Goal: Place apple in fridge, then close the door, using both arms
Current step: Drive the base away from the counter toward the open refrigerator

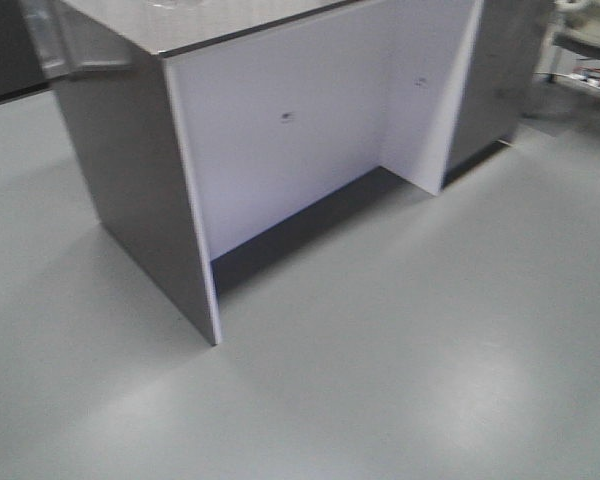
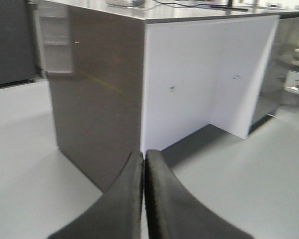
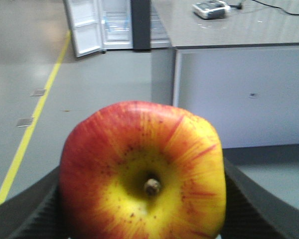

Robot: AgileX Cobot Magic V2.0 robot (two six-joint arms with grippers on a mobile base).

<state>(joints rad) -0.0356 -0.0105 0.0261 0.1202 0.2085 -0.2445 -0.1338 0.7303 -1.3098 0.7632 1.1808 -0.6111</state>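
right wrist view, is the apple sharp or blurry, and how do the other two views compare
Right wrist view: the apple is sharp, stem and speckles clear, the fridge behind it soft. Left wrist view: mildly blurred throughout, the left claw dark and featureless. Front view: soft too, pale glare on the floor.

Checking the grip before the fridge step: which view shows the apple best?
The right wrist-mounted view: the apple fills the frame, stem end facing the camera, clamped in the right hand. The exterior front-facing and left wrist-mounted views show none of it: just the counter and floor, plus the shut left hand.
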